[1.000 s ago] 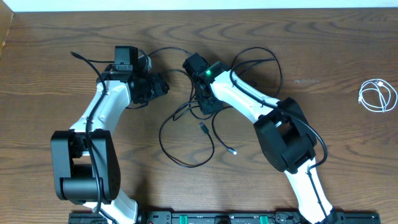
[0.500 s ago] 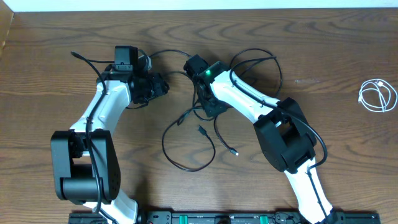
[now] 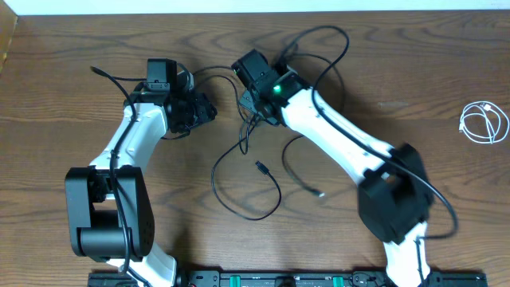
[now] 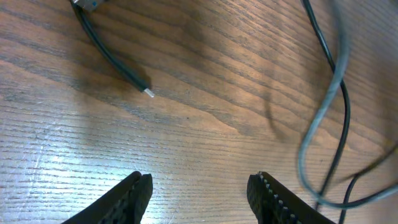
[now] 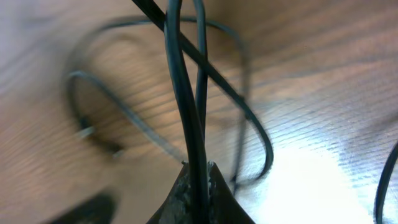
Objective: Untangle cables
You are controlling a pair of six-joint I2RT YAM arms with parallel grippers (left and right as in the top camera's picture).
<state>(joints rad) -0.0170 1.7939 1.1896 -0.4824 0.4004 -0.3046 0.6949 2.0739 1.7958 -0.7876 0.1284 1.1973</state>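
2 black cables (image 5: pixel 181 93), tangled: right hand (image 5: pixel 198 169) now grips their strands, shifted toward the worktop's far edge, opening the loop; left hand (image 4: pixel 199 190) gapes empty.

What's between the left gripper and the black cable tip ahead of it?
Only bare table. In the left wrist view, nothing lies between the open left gripper and the black cable tip.
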